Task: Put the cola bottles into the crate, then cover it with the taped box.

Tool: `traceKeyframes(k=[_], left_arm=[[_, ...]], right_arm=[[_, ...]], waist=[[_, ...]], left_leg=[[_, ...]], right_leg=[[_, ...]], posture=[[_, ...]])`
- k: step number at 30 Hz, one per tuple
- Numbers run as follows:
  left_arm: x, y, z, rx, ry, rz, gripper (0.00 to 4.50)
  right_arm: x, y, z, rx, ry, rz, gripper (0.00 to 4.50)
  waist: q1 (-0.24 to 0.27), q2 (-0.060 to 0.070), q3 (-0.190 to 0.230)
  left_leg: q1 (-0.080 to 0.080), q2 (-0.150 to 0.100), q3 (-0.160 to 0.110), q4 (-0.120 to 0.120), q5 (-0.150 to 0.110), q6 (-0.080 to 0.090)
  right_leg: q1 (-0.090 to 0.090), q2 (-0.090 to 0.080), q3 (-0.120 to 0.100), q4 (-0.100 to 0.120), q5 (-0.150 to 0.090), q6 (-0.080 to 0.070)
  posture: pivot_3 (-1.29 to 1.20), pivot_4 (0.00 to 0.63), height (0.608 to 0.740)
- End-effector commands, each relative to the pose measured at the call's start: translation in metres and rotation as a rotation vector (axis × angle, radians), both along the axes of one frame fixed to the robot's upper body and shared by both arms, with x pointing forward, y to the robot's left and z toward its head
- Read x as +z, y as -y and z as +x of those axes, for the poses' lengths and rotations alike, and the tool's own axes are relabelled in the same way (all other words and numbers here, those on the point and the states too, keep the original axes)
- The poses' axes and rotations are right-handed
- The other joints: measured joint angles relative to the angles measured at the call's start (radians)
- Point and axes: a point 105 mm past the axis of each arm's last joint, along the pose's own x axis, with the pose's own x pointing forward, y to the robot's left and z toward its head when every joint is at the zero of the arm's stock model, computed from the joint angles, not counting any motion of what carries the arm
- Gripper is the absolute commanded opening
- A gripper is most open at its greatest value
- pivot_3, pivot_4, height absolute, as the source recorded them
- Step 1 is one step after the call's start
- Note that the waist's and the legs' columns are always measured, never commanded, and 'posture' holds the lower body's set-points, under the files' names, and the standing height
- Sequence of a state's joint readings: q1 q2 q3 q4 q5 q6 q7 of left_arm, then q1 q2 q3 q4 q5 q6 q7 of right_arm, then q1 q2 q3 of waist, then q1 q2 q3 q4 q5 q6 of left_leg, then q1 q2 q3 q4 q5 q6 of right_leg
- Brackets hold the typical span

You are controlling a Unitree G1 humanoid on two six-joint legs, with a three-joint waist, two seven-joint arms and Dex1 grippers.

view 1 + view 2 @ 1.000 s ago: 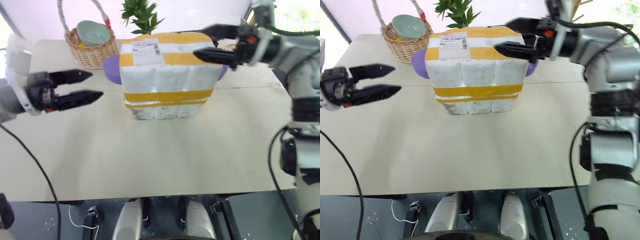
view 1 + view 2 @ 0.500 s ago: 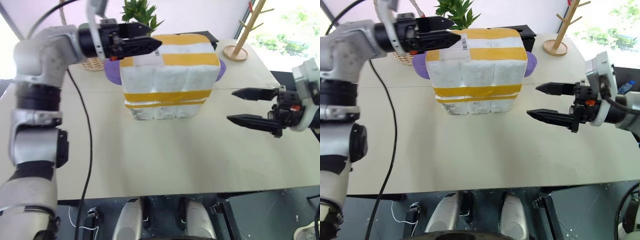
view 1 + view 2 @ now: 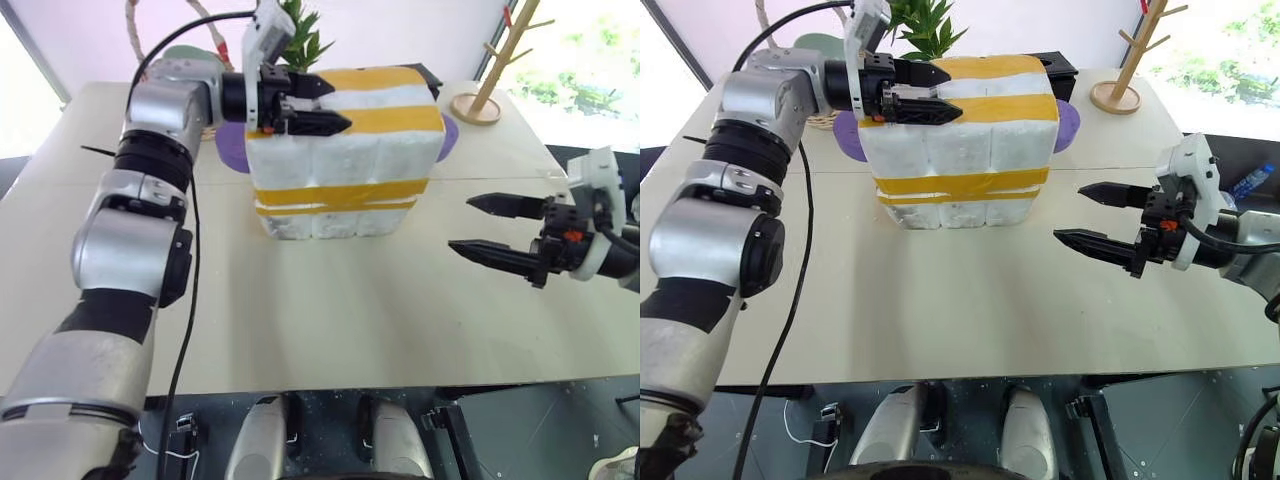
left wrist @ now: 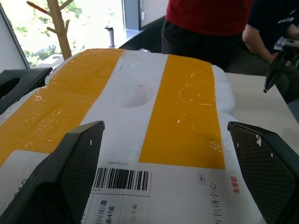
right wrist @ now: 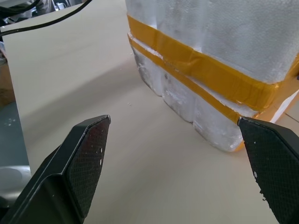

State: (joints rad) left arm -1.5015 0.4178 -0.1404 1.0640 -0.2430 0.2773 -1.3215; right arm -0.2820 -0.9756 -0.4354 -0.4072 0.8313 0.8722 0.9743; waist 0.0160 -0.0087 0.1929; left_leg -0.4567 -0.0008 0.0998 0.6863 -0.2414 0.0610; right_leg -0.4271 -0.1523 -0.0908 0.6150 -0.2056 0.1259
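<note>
Left eye view: both claws, left claw (image 3: 322, 103) and right claw (image 3: 492, 228), are spread empty, so the taped box (image 3: 345, 150) could be knocked askew

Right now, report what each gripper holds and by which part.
Nothing is held. The left gripper hangs open over the taped box; the right gripper is open beside it.
</note>
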Motion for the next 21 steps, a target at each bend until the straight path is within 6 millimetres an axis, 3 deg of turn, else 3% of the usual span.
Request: traceKeyframes(k=[1,5,9,11,13,17,21], left_arm=[[-0.023,-0.005,0.003,0.015,-0.074,0.039,4.43],[-0.005,-0.005,-0.001,-0.006,-0.045,0.007,4.43],[0.037,-0.015,-0.014,-0.036,-0.022,-0.131,4.43],[0.066,-0.032,-0.030,-0.063,-0.015,-0.214,4.43],[0.080,-0.054,-0.054,-0.095,-0.016,-0.222,4.43],[0.052,-0.102,-0.105,-0.115,-0.032,-0.044,4.43],[0.002,-0.146,-0.131,0.030,-0.121,0.113,4.43]], right_arm=[[0.007,-0.004,0.003,0.009,0.044,0.009,4.50],[0.007,-0.007,0.008,0.018,0.048,0.017,4.50],[0.008,-0.010,0.012,0.026,0.048,0.025,4.50],[0.008,-0.009,0.012,0.026,0.048,0.021,4.50],[0.008,-0.005,0.013,0.019,0.045,0.015,4.50],[0.006,0.006,0.017,-0.017,0.029,0.001,4.50],[0.001,0.015,0.021,-0.047,0.020,-0.010,4.50]], waist=[[-0.001,0.000,-0.002],[-0.002,0.000,-0.002],[-0.004,0.000,-0.001],[-0.006,0.000,0.000],[-0.014,-0.001,0.001],[-0.035,0.003,-0.001],[-0.026,0.002,0.000]], left_leg=[[0.000,0.000,0.000,0.000,0.000,0.000],[0.000,0.000,0.000,0.000,0.000,0.000],[-0.002,0.000,0.000,0.000,0.000,0.000],[-0.004,0.000,0.000,0.000,0.000,0.000],[-0.007,0.000,0.000,0.000,0.000,0.000],[-0.004,0.000,0.002,-0.004,0.004,-0.007],[-0.003,0.000,0.002,-0.003,0.004,-0.007]], right_leg=[[0.000,0.000,0.000,0.000,0.000,0.000],[0.000,0.000,0.000,0.000,0.000,0.000],[-0.002,0.000,0.000,0.000,0.000,0.000],[-0.005,0.000,0.000,0.001,0.000,0.000],[-0.008,0.001,0.000,0.002,0.000,0.001],[-0.007,0.001,0.001,0.002,0.000,0.001],[-0.005,0.001,0.002,0.001,-0.001,0.002]], posture=[[0.00,0.150,0.736],[0.00,0.150,0.736],[0.00,0.150,0.736],[0.00,0.150,0.736],[0.00,0.150,0.736],[0.00,0.150,0.736],[0.00,0.150,0.736]])
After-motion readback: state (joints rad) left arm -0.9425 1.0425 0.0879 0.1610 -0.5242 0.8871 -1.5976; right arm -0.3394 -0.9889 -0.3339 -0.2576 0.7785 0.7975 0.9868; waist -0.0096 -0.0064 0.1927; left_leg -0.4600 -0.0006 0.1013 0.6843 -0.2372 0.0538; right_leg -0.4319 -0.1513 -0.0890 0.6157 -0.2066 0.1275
